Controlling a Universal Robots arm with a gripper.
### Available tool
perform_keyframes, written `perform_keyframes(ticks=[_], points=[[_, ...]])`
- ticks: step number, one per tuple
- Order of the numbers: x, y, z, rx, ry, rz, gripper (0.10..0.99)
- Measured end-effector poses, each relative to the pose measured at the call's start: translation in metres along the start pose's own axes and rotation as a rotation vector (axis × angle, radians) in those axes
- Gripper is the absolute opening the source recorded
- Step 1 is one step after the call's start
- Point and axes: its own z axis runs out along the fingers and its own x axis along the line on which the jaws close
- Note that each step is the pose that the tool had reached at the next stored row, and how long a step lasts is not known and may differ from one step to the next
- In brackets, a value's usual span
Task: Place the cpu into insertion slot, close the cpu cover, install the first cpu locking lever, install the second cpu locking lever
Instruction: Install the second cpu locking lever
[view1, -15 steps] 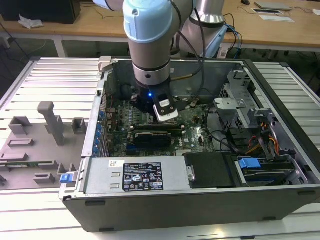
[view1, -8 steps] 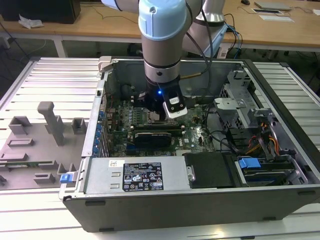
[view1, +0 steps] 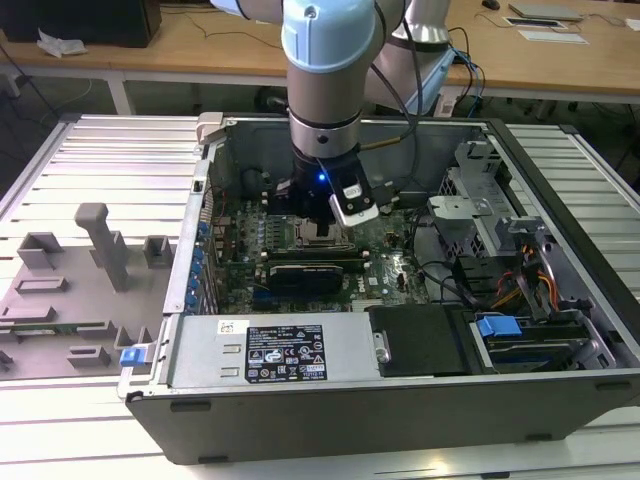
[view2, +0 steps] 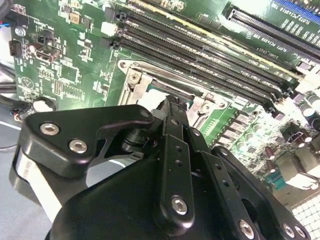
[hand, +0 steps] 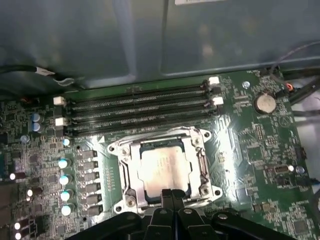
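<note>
The silver-grey cpu (hand: 162, 167) lies flat in the insertion slot (view1: 318, 234) on the green board. The cpu cover (hand: 199, 159), a thin metal frame, appears to lie down around it, with the chip's top showing through its window. My gripper (hand: 170, 193) is shut, its two black fingers pressed together with nothing seen between them. The tips stand at the edge of the cpu and cover nearest the camera; I cannot tell if they touch. In the second wrist view the gripper (view2: 167, 106) points down at the metal socket frame (view2: 136, 82). In the exterior view the gripper (view1: 320, 215) hangs over the socket inside the open case.
Long black memory slots (hand: 140, 107) run beside the socket, toward the case wall (hand: 150, 40). A row of capacitors (hand: 64, 177) and a coin battery (hand: 264, 103) flank it. A long black card (view1: 310, 272), power supply (view1: 270, 350) and drive cage (view1: 530, 330) crowd the case. A grey fixture tray (view1: 70, 290) lies outside.
</note>
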Motion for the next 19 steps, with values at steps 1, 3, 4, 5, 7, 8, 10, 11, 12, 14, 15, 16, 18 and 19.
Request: perform_keyframes(ticks=[1,3,4,5,7,8,10,11,12,14,15,16,18,19], points=[[-0.0004,0.0023,0.0004,0.012,0.0037,0.000,0.106],[-0.0012,0.0079,0.0014,0.031,0.0097,-0.001,0.106],[-0.0013,0.0098,0.0018,0.031,0.0099,-0.003,0.106],[-0.0015,0.0118,0.0021,0.031,0.0101,-0.004,0.106],[-0.0018,0.0172,0.0030,0.032,0.0106,-0.007,0.106],[-0.0023,0.0190,0.0030,0.038,0.0104,-0.008,0.106],[-0.0027,0.0200,0.0013,0.049,0.0089,-0.009,0.106],[-0.0028,0.0204,0.0009,0.052,0.0084,-0.009,0.106],[-0.0028,0.0207,0.0008,0.055,0.0080,-0.009,0.106],[-0.0028,0.0207,0.0008,0.056,0.0080,-0.009,0.106],[-0.0027,0.0207,0.0008,0.056,0.0080,-0.009,0.106],[-0.0027,0.0207,0.0008,0.056,0.0080,-0.009,0.106],[-0.0027,0.0207,0.0008,0.056,0.0079,-0.009,0.106],[-0.0027,0.0207,0.0008,0.056,0.0078,-0.009,0.106]])
